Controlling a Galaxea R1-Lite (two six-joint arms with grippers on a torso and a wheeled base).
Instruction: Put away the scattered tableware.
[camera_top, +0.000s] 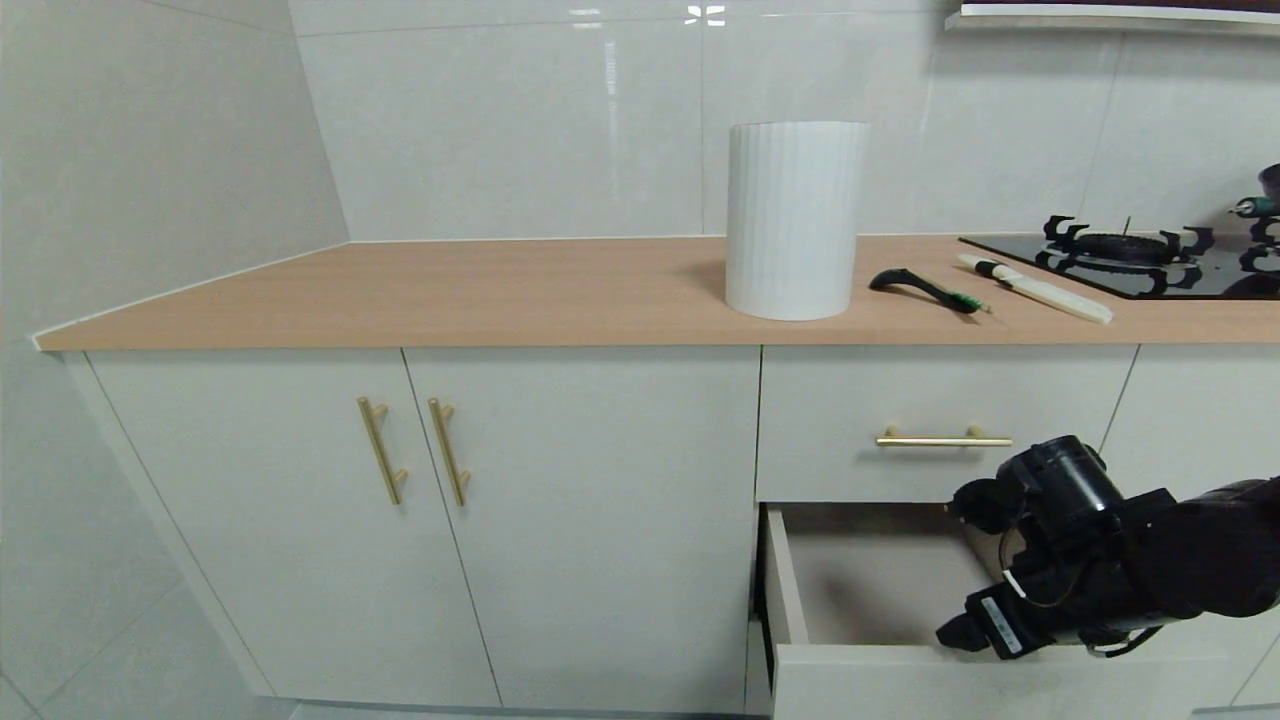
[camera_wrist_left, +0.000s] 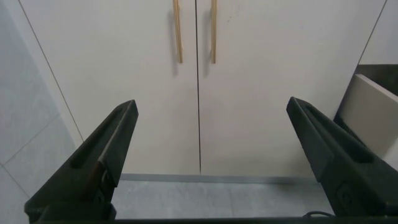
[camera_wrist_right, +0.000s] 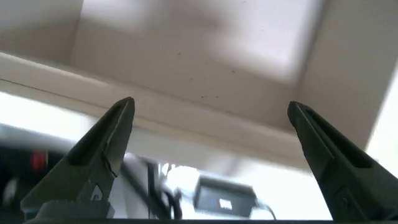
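Widely parted, empty right gripper (camera_wrist_right: 210, 103)

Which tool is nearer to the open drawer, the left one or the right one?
Right. The right tool is at the open drawer and faces its inside. The left tool faces the cabinet doors beside the drawer, farther off.
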